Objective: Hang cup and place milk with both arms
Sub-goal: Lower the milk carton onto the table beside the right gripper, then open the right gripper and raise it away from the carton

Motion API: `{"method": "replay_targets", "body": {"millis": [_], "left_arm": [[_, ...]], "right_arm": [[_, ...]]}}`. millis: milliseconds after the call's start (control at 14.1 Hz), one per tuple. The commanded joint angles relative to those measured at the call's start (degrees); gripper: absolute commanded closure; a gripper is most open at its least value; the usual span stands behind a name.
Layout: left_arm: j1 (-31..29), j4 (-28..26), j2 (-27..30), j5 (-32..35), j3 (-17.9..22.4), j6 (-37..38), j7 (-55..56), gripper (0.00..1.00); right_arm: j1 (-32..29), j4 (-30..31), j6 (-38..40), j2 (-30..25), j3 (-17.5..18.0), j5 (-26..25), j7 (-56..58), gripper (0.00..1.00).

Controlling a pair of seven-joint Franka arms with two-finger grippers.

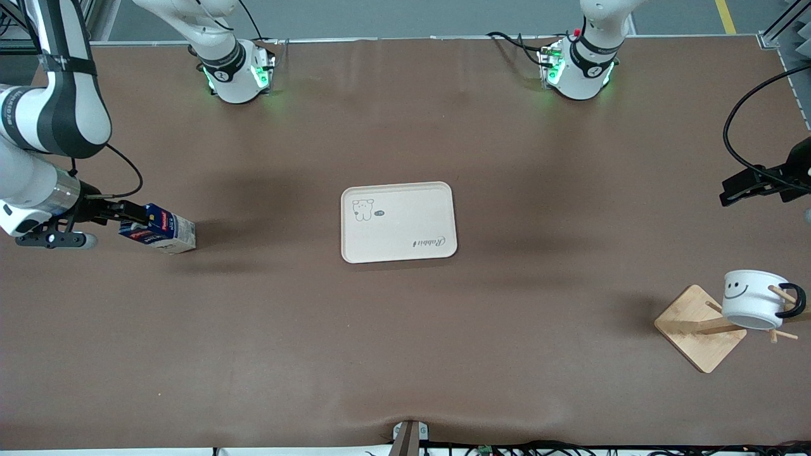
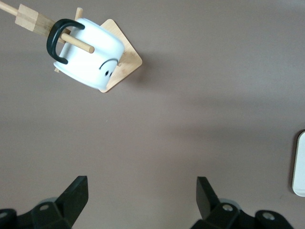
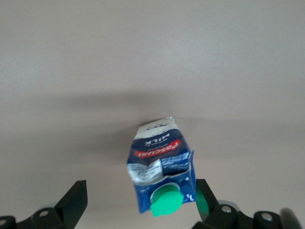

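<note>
The dark blue milk carton [image 1: 159, 232] with a green cap stands upright on the table at the right arm's end, its cap toward my right gripper [image 1: 136, 218]. In the right wrist view the carton [image 3: 159, 162] sits between the open fingers of that gripper [image 3: 141, 202], close to one finger [image 3: 206, 198]. The white smiley cup [image 1: 753, 299] hangs by its black handle on a peg of the wooden rack [image 1: 697, 329] at the left arm's end. My left gripper [image 1: 738, 189] is up over the table, open and empty. The left wrist view shows it [image 2: 142, 200] apart from the cup [image 2: 90, 52].
A cream tray [image 1: 405, 215] with a dog drawing lies in the middle of the table; its edge shows in the left wrist view [image 2: 300, 167]. The rack's square wooden base [image 2: 129, 61] stands near the table's end. Cables hang by the left gripper.
</note>
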State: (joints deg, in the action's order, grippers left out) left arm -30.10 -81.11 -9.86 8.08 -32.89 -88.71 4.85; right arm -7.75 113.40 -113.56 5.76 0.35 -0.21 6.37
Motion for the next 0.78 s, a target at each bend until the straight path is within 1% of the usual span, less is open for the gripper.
{"method": "replay_targets", "body": {"millis": [0, 71, 142, 284, 356, 427, 569, 711], "left_arm": [[-0.3, -0.2, 1.0, 0.9, -0.2, 0.3, 0.9, 0.00], [-0.3, -0.2, 1.0, 0.9, -0.2, 0.3, 0.9, 0.00], [-0.3, -0.2, 1.1, 0.7, -0.3, 0.3, 0.9, 0.00], [-0.3, -0.2, 1.1, 0.5, -0.4, 0.3, 0.9, 0.00], [-0.4, -0.2, 1.2, 0.4, -0.4, 0.3, 0.9, 0.00], [-0.3, -0.3, 1.7, 0.4, -0.4, 0.3, 0.9, 0.00], [-0.3, -0.3, 1.7, 0.4, -0.5, 0.3, 1.0, 0.00], [-0.3, -0.3, 1.7, 0.3, -0.5, 0.3, 1.0, 0.00]], "right_arm": [[2.1, -2.5, 2.5, 2.1, 0.4, -1.1, -0.2, 0.00], [2.1, -5.1, 3.1, 2.8, 0.5, -0.9, 0.0, 0.00], [2.1, -8.9, 6.1, 3.4, 0.4, -0.9, 0.1, 0.00], [1.8, -20.4, 18.2, 5.3, 0.5, 0.1, 0.1, 0.00], [2.5, -26.0, 23.4, 6.1, 0.6, 0.0, 0.1, 0.00], [3.9, -30.2, 27.0, 6.2, 0.6, -0.4, 0.0, 0.00], [5.5, -35.8, 31.5, 5.9, 0.7, -0.5, 0.0, 0.00], [6.9, -36.1, 34.1, 4.1, 1.1, -0.4, -0.3, 0.00]]}}
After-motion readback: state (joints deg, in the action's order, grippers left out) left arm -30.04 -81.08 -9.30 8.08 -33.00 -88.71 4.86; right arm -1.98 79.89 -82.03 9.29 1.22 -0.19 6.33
